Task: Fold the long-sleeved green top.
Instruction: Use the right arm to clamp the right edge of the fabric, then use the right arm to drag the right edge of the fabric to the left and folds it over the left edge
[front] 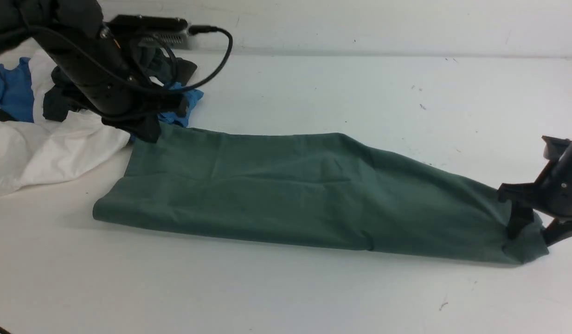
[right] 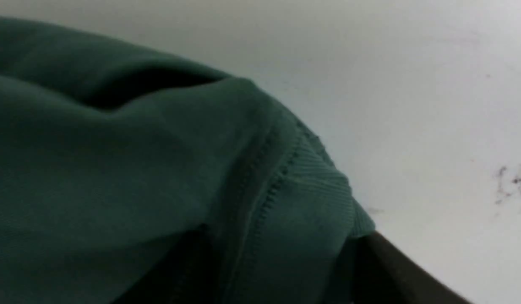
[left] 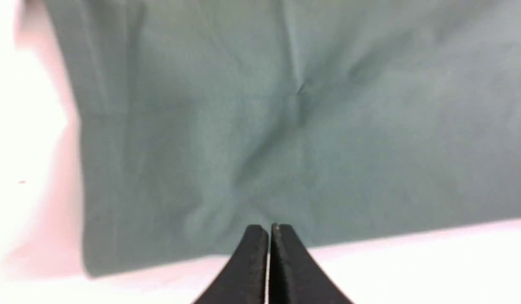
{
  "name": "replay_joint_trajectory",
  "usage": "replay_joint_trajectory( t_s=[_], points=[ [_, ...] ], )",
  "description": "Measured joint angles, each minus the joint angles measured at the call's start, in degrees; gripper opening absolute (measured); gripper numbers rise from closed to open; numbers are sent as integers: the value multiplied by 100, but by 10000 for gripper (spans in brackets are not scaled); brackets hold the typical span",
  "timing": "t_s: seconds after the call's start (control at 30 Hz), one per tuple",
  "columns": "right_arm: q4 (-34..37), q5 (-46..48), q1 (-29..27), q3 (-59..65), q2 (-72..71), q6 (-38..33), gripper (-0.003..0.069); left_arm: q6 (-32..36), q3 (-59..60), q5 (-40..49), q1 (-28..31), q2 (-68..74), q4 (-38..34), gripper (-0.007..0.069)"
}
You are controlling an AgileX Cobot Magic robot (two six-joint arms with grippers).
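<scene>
The green long-sleeved top (front: pixel 295 199) lies folded into a long band across the table, running from the far left to the near right. My left gripper (front: pixel 149 133) is shut and empty at the band's far left corner. In the left wrist view its closed tips (left: pixel 268 230) sit over the edge of the flat green cloth (left: pixel 285 126). My right gripper (front: pixel 532 232) is open and straddles the band's right end. In the right wrist view a ribbed, stitched edge of the top (right: pixel 311 190) bulges between the two dark fingers (right: pixel 391 270). The neck label and chest logo are hidden.
A pile of other garments lies at the far left: a white one (front: pixel 49 144), a blue one (front: pixel 14 90) and a dark one (front: pixel 58 104). A blue piece (front: pixel 186 104) lies just behind the left gripper. The white table (front: pixel 360 93) stretches behind and before the top.
</scene>
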Motion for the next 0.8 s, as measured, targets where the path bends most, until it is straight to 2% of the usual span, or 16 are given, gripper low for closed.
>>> replay_joint_trajectory(
  t_s=[0.03,0.07,0.1,0.13,0.3,0.4,0.5,0.6,0.7,0.8],
  points=[
    [40,0,0,-7,12,-94,288,5,0,27,0,-109,0,-4],
    [131,6,0,-14,17,-248,165,12,0,58,0,-304,0,-4],
    [157,47,0,-40,18,-335,98,26,0,86,0,-392,17,-4],
    [117,119,0,-69,18,-377,61,31,0,135,0,-490,44,-4],
    [-661,850,-118,-296,-23,-324,48,38,17,329,0,-793,175,-4],
    [-1861,1242,-193,-695,-272,69,48,28,48,404,0,-984,240,-4],
    [-2309,1313,-200,-1308,-472,232,48,28,52,460,0,-1115,240,-4],
    [-2179,1326,-200,-1827,-567,253,48,27,52,483,0,-1198,240,-4],
    [-1478,1379,-134,-2376,-703,183,48,27,52,553,0,-1286,252,-4],
    [-673,1457,200,-2885,-846,104,48,27,52,584,0,-1325,259,-4]
  ],
)
